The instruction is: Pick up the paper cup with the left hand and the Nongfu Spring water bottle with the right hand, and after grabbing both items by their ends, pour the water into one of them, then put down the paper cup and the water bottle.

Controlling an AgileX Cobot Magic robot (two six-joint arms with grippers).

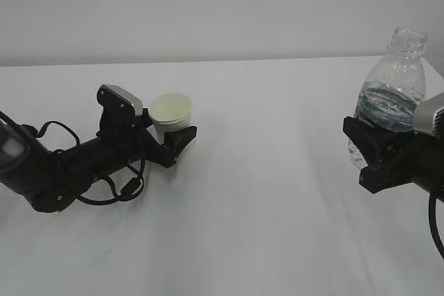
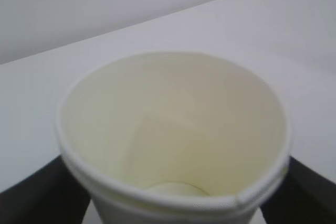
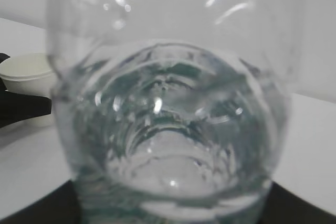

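Observation:
The white paper cup (image 1: 171,110) sits upright between the black fingers of my left gripper (image 1: 170,129), which is open around it just below the rim. In the left wrist view the cup (image 2: 173,129) fills the frame, its cream inside looks dry, and a finger (image 2: 31,192) shows on each side. My right gripper (image 1: 371,150) is shut on the lower body of the clear, capless water bottle (image 1: 392,95), which stands upright with water (image 1: 385,112) about halfway up. Close up, the bottle (image 3: 168,103) blocks most of the right wrist view, with the cup (image 3: 23,69) far left.
Both arms work over a white table (image 1: 263,227) with a plain pale wall behind. A wide bare stretch of tabletop separates cup and bottle. The left arm's cables (image 1: 118,185) loop low near the table surface.

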